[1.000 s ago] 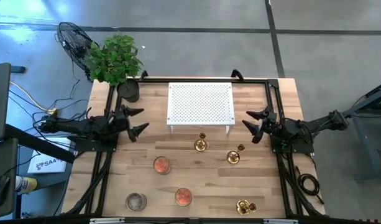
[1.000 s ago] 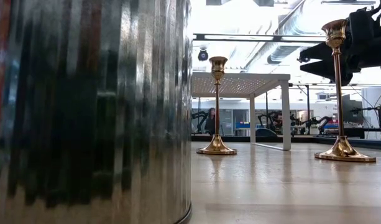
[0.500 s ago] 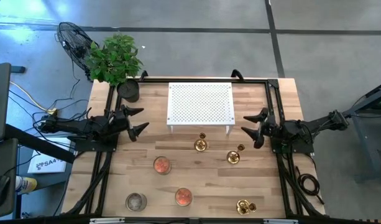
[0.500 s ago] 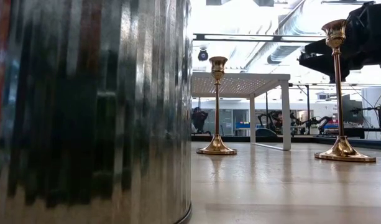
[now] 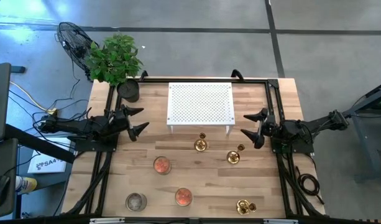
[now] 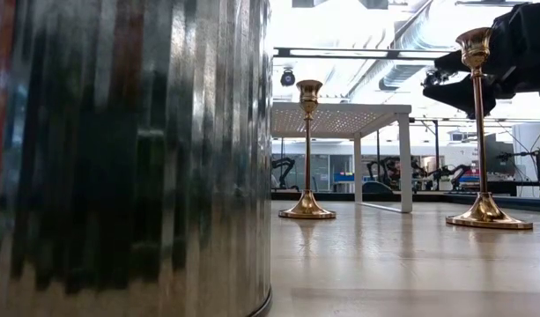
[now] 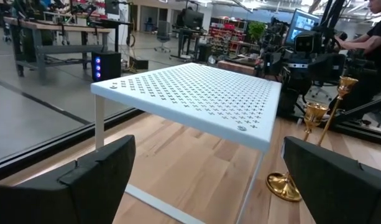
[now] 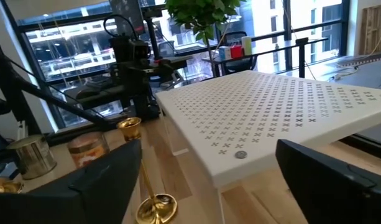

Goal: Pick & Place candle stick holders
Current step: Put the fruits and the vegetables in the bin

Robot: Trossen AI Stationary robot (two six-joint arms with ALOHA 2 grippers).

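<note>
Candlesticks, three of them in shiny gold brass, stand upright on a wooden table, all on its right half. Largest on the table is a white perforated rack on thin legs, at the far middle. At the far left corner sits a potted plant in a dark pot.

The left arm waits at the left edge, its left gripper held above the wood with its two dark fingers spread wide apart and nothing between them. The right gripper hangs at the right edge, just beside the rack's right side, its fingers also spread wide and empty. It is near two of the candlesticks but touches neither.

Three round tins come next in size. A ribbed metal tin stands at the near left, and it fills the left half of the low view. Two jars with reddish tops sit in the middle: one nearer the rack, one nearer the front edge.

The first candlestick stands just in front of the rack. The second candlestick stands to its right, between it and the right gripper. The third candlestick stands well apart, at the near right edge.
</note>
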